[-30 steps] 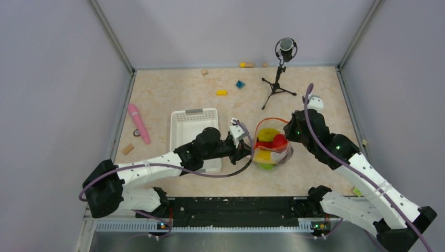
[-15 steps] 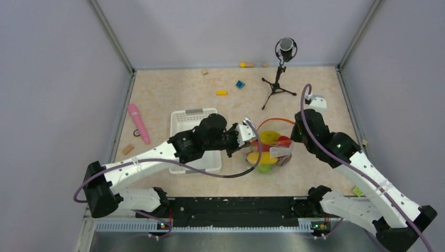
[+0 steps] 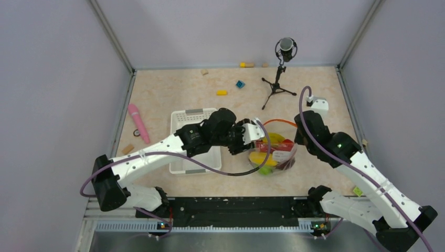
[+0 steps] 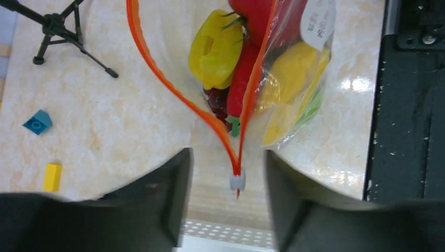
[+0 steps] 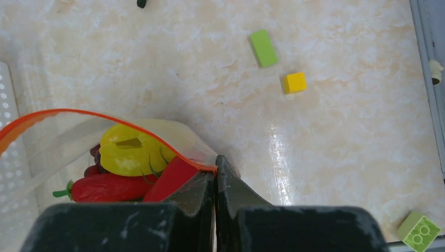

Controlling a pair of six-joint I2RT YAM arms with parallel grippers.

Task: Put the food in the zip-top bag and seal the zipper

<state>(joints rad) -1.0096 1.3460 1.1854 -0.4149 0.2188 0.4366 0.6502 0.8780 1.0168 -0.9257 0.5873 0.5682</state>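
Observation:
The clear zip-top bag (image 3: 275,153) lies on the table between my arms, with the food inside it: a yellow piece (image 4: 215,50), a red chili (image 4: 240,84), dark grapes (image 4: 214,100) and a green bit (image 3: 265,169). Its orange-red zipper (image 4: 157,68) gapes in a narrow V and meets at a small white slider (image 4: 237,182). My left gripper (image 4: 226,160) is open and straddles that slider end without touching it. My right gripper (image 5: 215,167) is shut on the other corner of the bag's mouth, where the zipper (image 5: 78,113) ends.
A white basket (image 3: 183,123) sits just left of the bag, under my left arm. A microphone tripod (image 3: 278,86) stands behind the bag. A pink stick (image 3: 139,123) lies far left. Small blocks lie about: blue (image 3: 240,84), yellow (image 3: 222,93), green (image 5: 263,47), yellow (image 5: 295,82).
My left gripper has let go of the bag's left edge, opened and moved back. The bag's mouth is still open. The right gripper keeps its hold.

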